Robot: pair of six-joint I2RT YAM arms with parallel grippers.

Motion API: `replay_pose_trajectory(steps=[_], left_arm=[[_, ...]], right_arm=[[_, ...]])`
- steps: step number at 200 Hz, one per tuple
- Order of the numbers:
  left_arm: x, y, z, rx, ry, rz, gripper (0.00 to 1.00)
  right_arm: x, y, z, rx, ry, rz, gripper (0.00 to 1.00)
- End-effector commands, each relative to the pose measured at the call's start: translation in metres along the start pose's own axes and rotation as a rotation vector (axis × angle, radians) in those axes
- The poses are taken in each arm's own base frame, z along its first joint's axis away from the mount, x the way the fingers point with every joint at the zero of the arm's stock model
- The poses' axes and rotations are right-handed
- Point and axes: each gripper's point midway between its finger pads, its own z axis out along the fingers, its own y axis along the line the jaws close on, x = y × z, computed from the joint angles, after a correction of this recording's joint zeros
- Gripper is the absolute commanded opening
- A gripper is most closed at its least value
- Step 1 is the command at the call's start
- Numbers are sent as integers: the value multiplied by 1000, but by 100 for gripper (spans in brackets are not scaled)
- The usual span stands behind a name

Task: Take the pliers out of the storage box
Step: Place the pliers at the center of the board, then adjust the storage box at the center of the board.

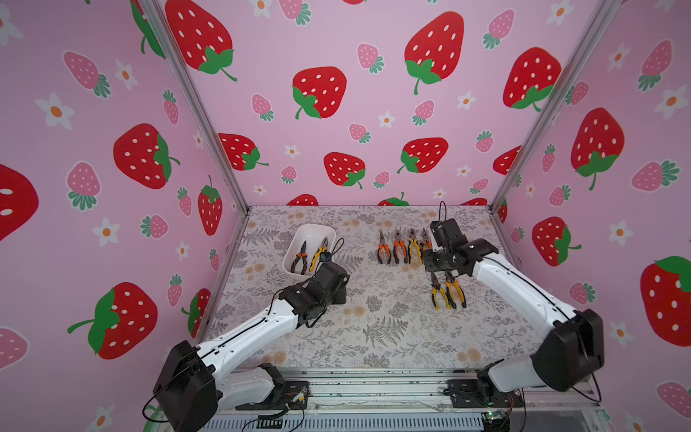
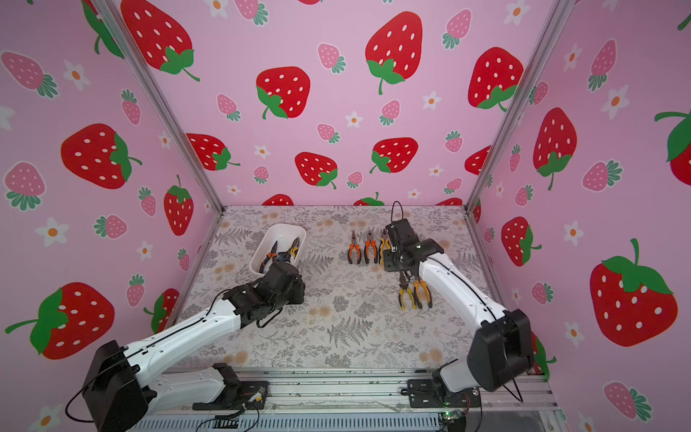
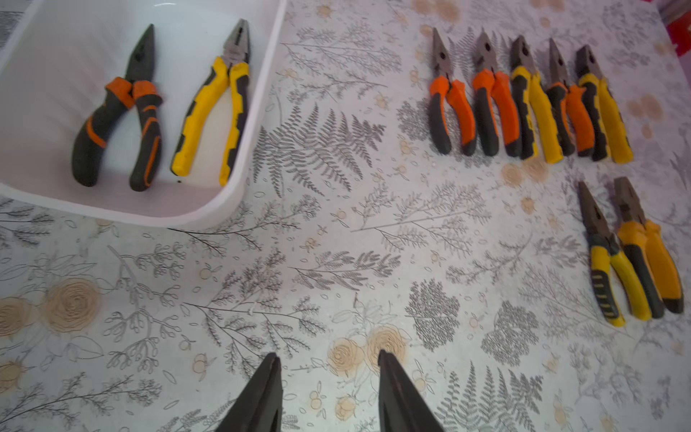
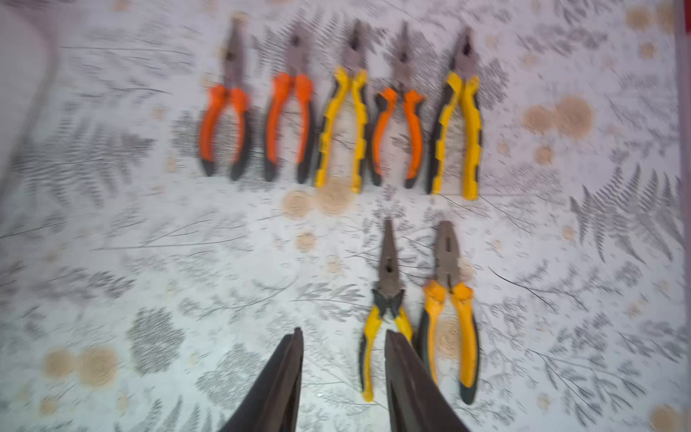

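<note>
Both the left gripper (image 3: 328, 355) and right gripper (image 4: 343, 332) gape empty. The yellow combination pliers (image 3: 202, 116) hug the wall of the storage box (image 3: 261, 101) — a finger could jam there and tip it.

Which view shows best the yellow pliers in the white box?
Left wrist: the yellow pliers lie whole and sharp in the storage box. Both top views show them tiny; right wrist misses them.

Floral table (image 1: 374, 329): white storage box (image 1: 310, 233); five pliers (image 3: 523, 101) in row; two pliers (image 3: 628, 243) paired nearby.
</note>
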Motion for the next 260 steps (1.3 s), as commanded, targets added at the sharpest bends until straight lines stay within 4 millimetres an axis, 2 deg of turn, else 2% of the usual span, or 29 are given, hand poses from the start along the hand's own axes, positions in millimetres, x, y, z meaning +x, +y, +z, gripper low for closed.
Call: replay_pose_trajectory(steps=[1,25,44,88,130,166,186,204,260], left_arm=[[-9,9,3,-1,67,20,44],[-23,27,19,-46,97,-1,45],[-32,45,37,-72,126,-30,46],[-57,86,79,-116,220,-61,45],[-79,105,116,-147,315,2,44],[-79,117,148,-196,391,29,42],[-70,114,152,-187,412,4,36],[-63,107,143,-169,387,-35,35],[-43,69,127,-108,360,-23,36]], right_arm=[[13,31,9,-117,-96,35,41],[18,44,3,-158,-203,9,42],[31,49,10,-174,-205,-13,41],[35,57,12,-171,-201,-53,44],[36,62,16,-155,-192,-74,45],[38,61,16,-153,-194,-73,46],[37,60,17,-149,-194,-71,46],[37,61,18,-147,-192,-73,46],[37,62,21,-142,-179,-74,46]])
